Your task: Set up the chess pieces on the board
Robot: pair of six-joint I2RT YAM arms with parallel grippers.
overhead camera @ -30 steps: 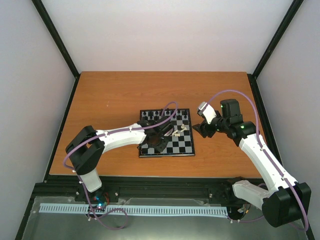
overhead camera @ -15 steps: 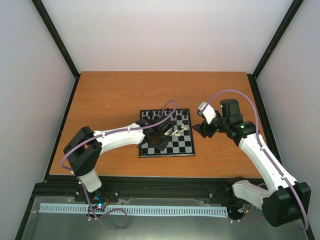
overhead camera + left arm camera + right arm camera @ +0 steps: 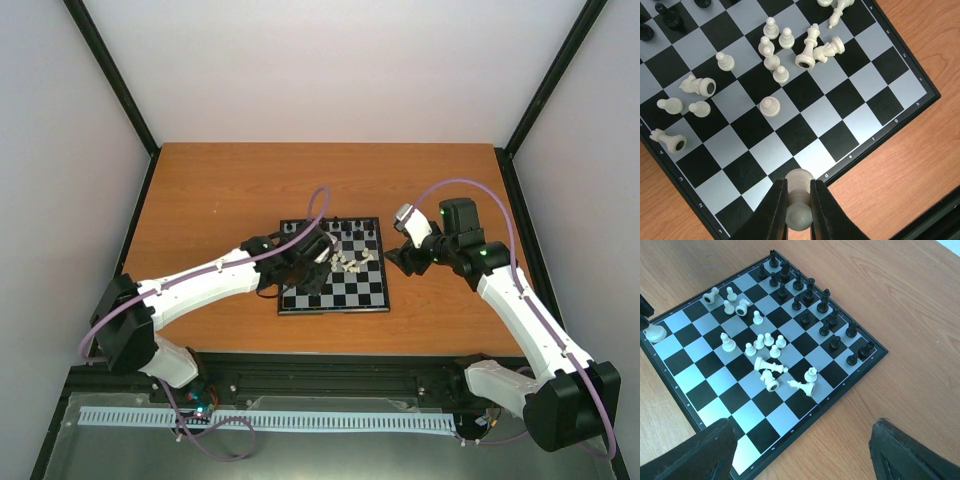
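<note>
The board [image 3: 335, 311] lies mid-table. Black chess pieces [image 3: 335, 232] stand along its far rows. White chess pieces [image 3: 347, 263] are scattered over its middle, some on their sides. My left gripper [image 3: 303, 285] is shut on a white piece [image 3: 799, 180] at the near rim of the board [image 3: 860, 148], left of its middle. I cannot tell if the piece touches the board. It also shows in the right wrist view [image 3: 654, 332]. My right gripper [image 3: 403, 258] is open and empty, above the table off the board's right rim [image 3: 810, 415].
The wooden table [image 3: 230, 190] runs wide around the board. White walls and black frame posts [image 3: 115, 80] close in the far and side edges. The right arm's purple cable [image 3: 480, 195] loops above its wrist.
My left arm has stretched out and its elbow swung left and down. Its gripper moved from the board's middle to the near left part, uncovering the white pieces. The right arm has not moved.
</note>
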